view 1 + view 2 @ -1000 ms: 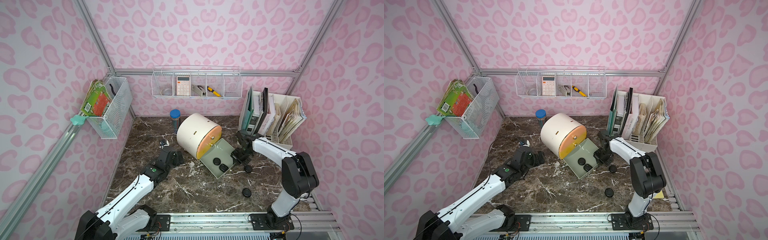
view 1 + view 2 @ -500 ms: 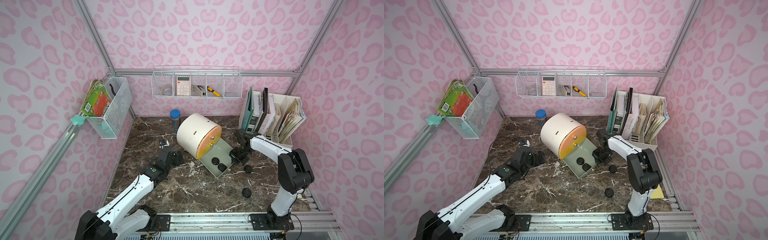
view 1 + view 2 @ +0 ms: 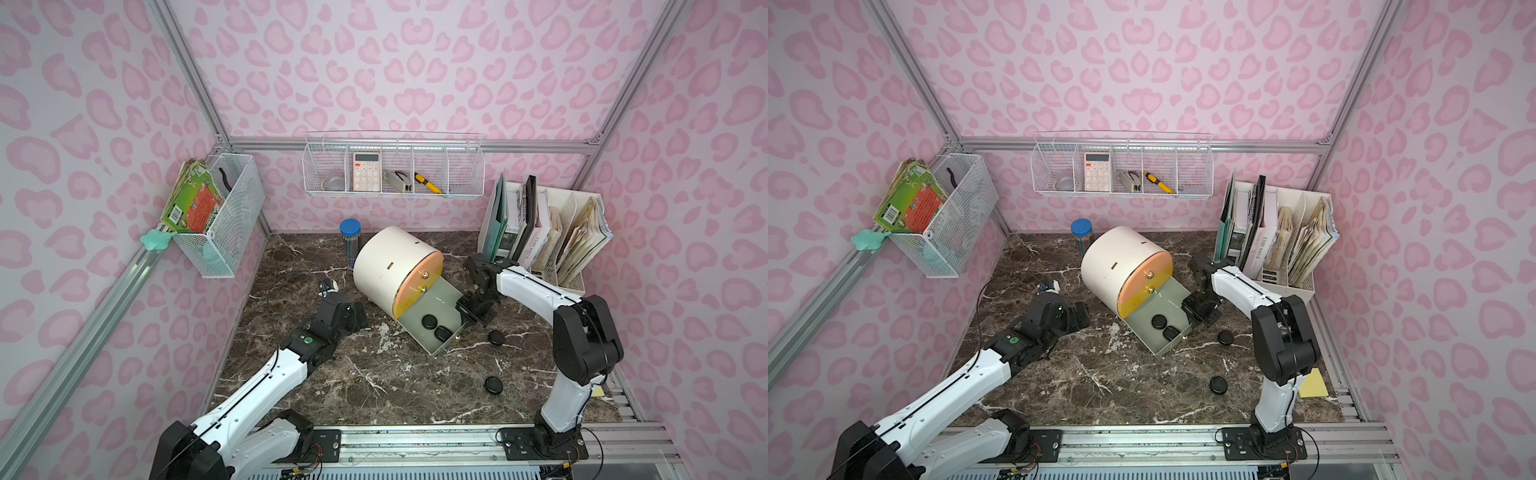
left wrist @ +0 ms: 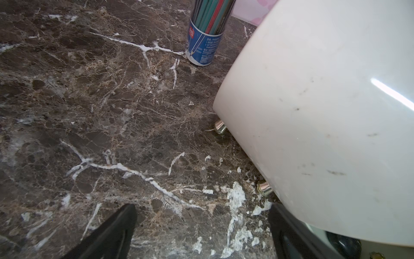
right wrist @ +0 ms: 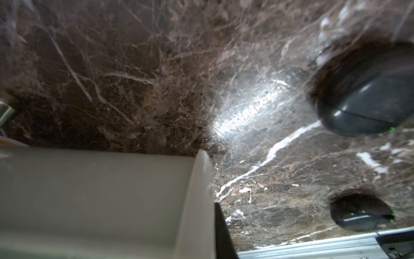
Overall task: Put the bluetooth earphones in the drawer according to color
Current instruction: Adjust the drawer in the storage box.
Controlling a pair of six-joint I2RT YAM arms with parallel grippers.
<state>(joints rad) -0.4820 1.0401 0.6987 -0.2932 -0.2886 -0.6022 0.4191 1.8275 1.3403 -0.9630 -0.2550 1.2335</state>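
I have the right fingers [image 5: 221, 226] clenched on the wall of the open drawer [image 3: 446, 298]. A careless swing could jolt it. Left fingers [image 4: 112, 233] are released.

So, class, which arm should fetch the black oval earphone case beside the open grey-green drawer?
Likely right: the right gripper is at the drawer edge near that case; the left gripper is across the white cabinet.
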